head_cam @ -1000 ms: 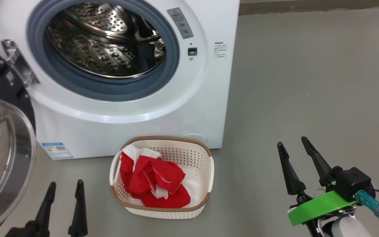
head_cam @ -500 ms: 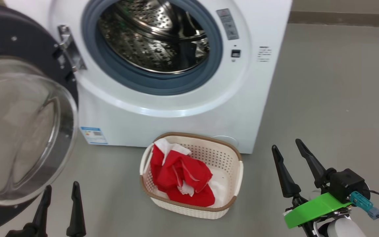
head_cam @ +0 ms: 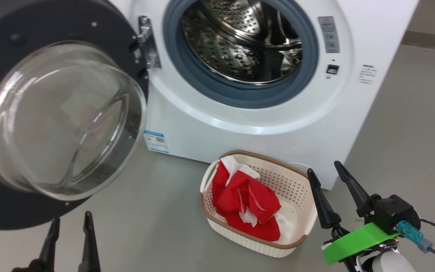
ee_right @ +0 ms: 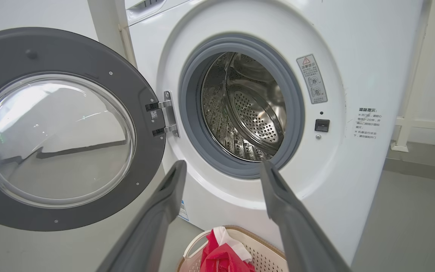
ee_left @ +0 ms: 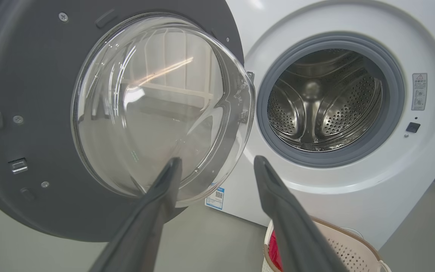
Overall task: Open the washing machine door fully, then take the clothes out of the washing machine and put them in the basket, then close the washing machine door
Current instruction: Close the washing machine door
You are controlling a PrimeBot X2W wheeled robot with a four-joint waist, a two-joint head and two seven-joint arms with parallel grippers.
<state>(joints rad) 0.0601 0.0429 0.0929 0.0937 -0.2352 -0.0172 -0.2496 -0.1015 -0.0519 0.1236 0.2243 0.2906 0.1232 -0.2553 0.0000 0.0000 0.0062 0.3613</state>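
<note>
Red clothes (head_cam: 246, 202) sit in the basket (head_cam: 255, 241) just before the washing machine (head_cam: 240, 124), whose drum looks empty. The washing machine door (head_cam: 62, 117) hangs wide at its left, so the left gripper (head_cam: 71, 218) and the right gripper (head_cam: 324, 169) hover with fingers apart and empty, probably ready to close it.

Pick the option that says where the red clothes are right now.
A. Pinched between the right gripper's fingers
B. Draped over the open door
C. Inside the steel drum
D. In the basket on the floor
D: the red clothes lie heaped inside the basket, which stands on the floor in front of the washing machine.
</note>
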